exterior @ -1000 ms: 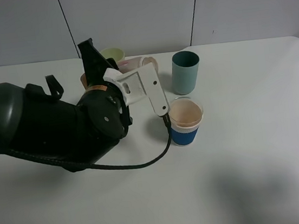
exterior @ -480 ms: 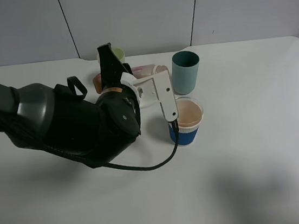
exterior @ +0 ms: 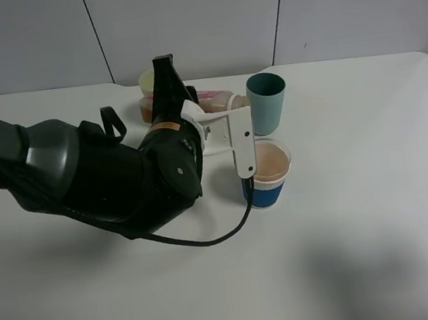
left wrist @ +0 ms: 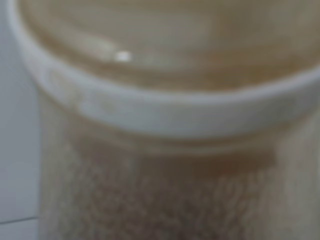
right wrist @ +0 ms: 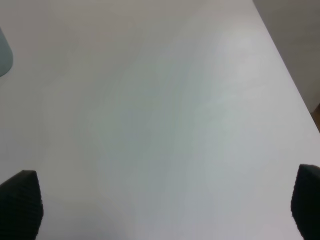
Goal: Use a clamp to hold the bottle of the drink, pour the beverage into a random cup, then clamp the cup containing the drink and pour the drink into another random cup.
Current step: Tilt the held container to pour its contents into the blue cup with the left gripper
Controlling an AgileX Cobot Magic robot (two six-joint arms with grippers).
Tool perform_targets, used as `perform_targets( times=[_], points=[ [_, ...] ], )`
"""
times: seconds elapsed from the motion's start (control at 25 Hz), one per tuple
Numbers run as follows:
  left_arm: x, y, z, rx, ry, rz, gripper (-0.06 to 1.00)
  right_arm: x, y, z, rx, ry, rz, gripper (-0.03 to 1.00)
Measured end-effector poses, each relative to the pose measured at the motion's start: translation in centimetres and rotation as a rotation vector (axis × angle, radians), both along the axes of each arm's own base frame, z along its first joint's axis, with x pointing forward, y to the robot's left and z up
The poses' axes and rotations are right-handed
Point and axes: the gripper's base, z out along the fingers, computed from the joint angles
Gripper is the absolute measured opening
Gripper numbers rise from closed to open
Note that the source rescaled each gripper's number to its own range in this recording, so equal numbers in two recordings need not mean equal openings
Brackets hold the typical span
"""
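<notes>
The bottle [exterior: 215, 101] lies level at the far side beside your left gripper [exterior: 168, 87], one end by the teal cup [exterior: 267, 103], probably lined up to pour. The fingers are hidden, so you cannot tell the grip. Your right gripper [right wrist: 165, 210] hangs spread wide, clear of the work.

The black left arm [exterior: 107, 177] bears a white bracket [exterior: 231, 136], orange band [exterior: 164, 125] and cable [exterior: 208, 240].

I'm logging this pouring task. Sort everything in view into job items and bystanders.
Job: drink bottle, teal cup, blue-banded paper cup, yellow-green cup; any cup may serve.
Bystanders: black cable, white table.
</notes>
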Motion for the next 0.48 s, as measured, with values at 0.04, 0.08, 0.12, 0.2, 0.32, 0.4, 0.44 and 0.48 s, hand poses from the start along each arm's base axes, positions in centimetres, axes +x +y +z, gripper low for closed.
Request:
perform_targets(
  times=[0.04,0.08,0.12,0.2,0.32,0.4,0.44,0.48],
  points=[
    [0.01,-0.06,0.04,0.004,-0.005,-0.009,0.02,0.00,0.00,0.00,0.000,0.000,0.000,1.00],
    [0.03,-0.19,0.14,0.011,-0.016,-0.025,0.02,0.00,0.00,0.00,0.000,0.000,0.000,1.00],
    [0.04,-0.27,0.19,0.014,-0.022,-0.034,0.02,0.00,0.00,0.00,0.000,0.000,0.000,1.00],
    [0.05,-0.38,0.26,0.022,-0.031,-0.048,0.02,0.00,0.00,0.00,0.000,0.000,0.000,1.00],
    [0.07,-0.51,0.35,0.036,-0.042,-0.067,0.02,0.00,0.00,0.00,0.000,0.000,0.000,1.00],
    [0.07,-0.58,0.40,0.057,-0.048,-0.080,0.02,0.00,0.00,0.00,0.000,0.000,0.000,1.00],
    [0.07,-0.61,0.42,0.076,-0.052,-0.088,0.02,0.00,0.00,0.00,0.000,0.000,0.000,1.00],
    [0.07,-0.61,0.42,0.082,-0.052,-0.090,0.02,0.00,0.00,0.00,0.000,0.000,0.000,1.00]
  ],
)
